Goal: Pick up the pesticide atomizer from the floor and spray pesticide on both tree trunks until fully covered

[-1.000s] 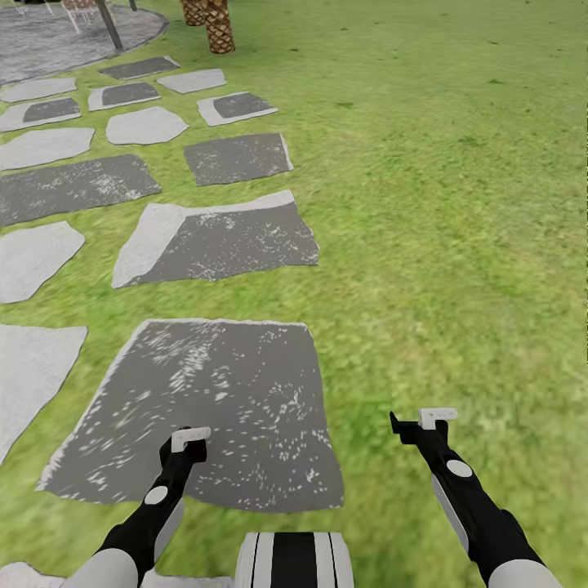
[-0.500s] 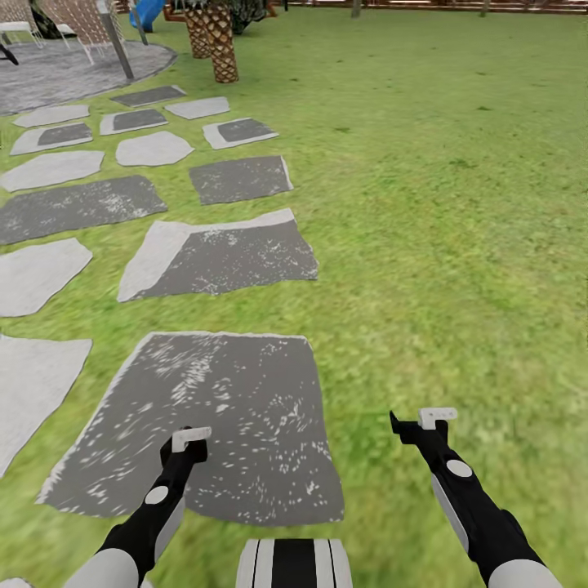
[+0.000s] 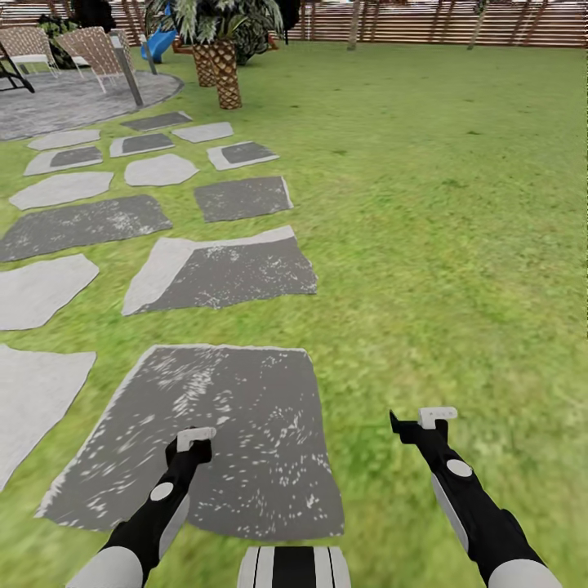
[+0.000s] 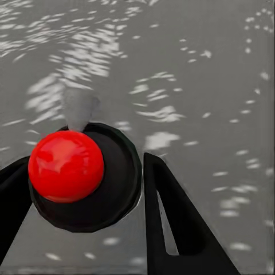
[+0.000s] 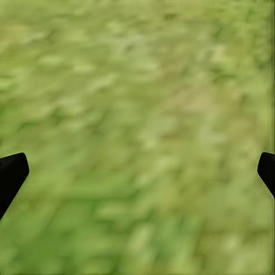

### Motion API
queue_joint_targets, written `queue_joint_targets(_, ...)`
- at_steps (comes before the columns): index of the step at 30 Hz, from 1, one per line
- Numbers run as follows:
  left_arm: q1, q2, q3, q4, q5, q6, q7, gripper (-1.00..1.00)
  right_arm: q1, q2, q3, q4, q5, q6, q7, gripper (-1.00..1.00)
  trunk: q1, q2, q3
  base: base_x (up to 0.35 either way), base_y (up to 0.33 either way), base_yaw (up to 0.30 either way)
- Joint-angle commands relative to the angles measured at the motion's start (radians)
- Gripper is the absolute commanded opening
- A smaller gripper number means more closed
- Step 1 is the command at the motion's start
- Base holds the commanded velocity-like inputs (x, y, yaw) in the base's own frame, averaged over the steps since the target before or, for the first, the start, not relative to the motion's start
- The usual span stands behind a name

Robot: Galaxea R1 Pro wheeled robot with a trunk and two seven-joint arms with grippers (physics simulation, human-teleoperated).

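The left gripper (image 3: 192, 443) was clamped on the pesticide atomizer (image 4: 117, 177). In the left wrist view both dark fingers (image 4: 172, 212) bore against the sides of a round black body topped by a red knob (image 4: 66, 166). Identifying this object as the atomizer is a judgement, since it was seen end-on. Its long axis ran along the camera's line of sight. A pale grey cone (image 4: 78, 107), probably the nozzle, projected from the body on the side away from the fingers. The left gripper hung above a large grey stone slab (image 3: 245, 400) set in the floor. The right gripper (image 3: 422, 420) was spread wide and carried nothing, with only blurred grass (image 5: 137, 86) between its fingertips. In the head view the lawn ran forward to a brown slatted fence (image 3: 408, 23). Two lattice-barked palm trunks (image 3: 227, 77) stood ahead and to the left, and they matched the task's trees. Slim trunks (image 3: 354, 28) showed near the fence, too small to identify. No white specks of pesticide could be made out. Pick-up was judged complete and spraying not yet begun. The coming move depended on one relation: any candidate tree lay well ahead of the left hand, far from the nozzle, so the base needed to close in before the left arm aimed.
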Motion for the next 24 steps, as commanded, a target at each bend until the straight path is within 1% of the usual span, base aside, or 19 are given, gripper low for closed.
queue_joint_targets(1,0.000,0.000,0.000,-0.001,0.001,0.036,0.000,-1.00,0.000,0.000,0.000,0.001,0.000,0.000,0.000,1.00,0.000,0.000,0.004,0.000,0.000,0.000)
queue_joint_targets(2,-0.002,0.001,0.000,-0.003,0.004,0.089,-0.001,-1.00,0.000,0.001,0.001,0.001,0.000,0.000,0.000,1.00,-0.001,0.001,0.008,0.000,0.000,0.000)
queue_joint_targets(4,-0.016,0.005,0.001,-0.004,0.005,0.149,0.001,-1.00,0.000,0.001,0.001,0.001,-0.001,0.000,0.000,1.00,-0.002,0.001,0.016,0.000,0.000,0.000)
queue_joint_targets(8,-0.047,0.008,0.005,-0.001,0.006,0.205,0.005,-1.00,0.000,0.001,0.001,-0.001,-0.001,0.001,0.000,1.00,-0.004,0.002,0.031,0.000,0.000,0.000)
queue_joint_targets(10,-0.059,0.007,0.007,-0.001,0.005,0.269,0.007,-1.00,0.000,0.002,0.000,-0.003,-0.001,0.001,0.000,1.00,-0.004,0.002,0.039,0.000,0.000,0.000)
queue_joint_targets(13,-0.078,0.002,0.006,-0.003,0.001,0.393,0.010,-1.00,0.000,0.002,0.001,-0.006,-0.001,0.001,0.001,1.00,-0.006,0.003,0.050,0.000,0.000,0.000)
queue_joint_targets(14,-0.084,0.001,0.005,-0.004,0.000,0.417,0.010,-1.00,0.000,0.002,0.001,-0.007,-0.001,0.001,0.001,1.00,-0.006,0.003,0.054,0.000,0.000,0.000)
queue_joint_targets(19,-0.089,-0.002,0.001,-0.003,-0.002,0.436,0.008,-1.00,0.000,0.002,0.002,-0.008,-0.001,0.001,0.001,1.00,-0.009,0.004,0.074,0.000,0.000,0.000)
queue_joint_targets(21,-0.088,0.001,0.000,-0.004,-0.004,0.436,0.008,-1.00,0.000,0.008,0.003,-0.003,-0.001,0.002,0.001,1.00,-0.013,0.012,0.081,0.000,0.000,0.000)
queue_joint_targets(22,-0.087,0.004,0.000,-0.004,-0.005,0.436,0.008,-1.00,0.000,0.020,0.003,-0.002,0.000,0.003,0.001,1.00,-0.017,0.019,0.084,0.000,0.000,0.000)
queue_joint_targets(23,-0.081,0.002,-0.001,-0.004,-0.005,0.426,0.007,-1.00,0.000,0.036,0.002,0.000,0.001,0.001,0.001,1.00,-0.020,0.026,0.087,0.000,0.000,0.000)
queue_joint_targets(24,-0.080,0.000,-0.001,-0.004,-0.005,0.416,0.006,-1.00,0.000,0.036,0.002,-0.001,0.001,0.000,0.001,1.00,-0.024,0.033,0.090,0.000,0.000,0.000)
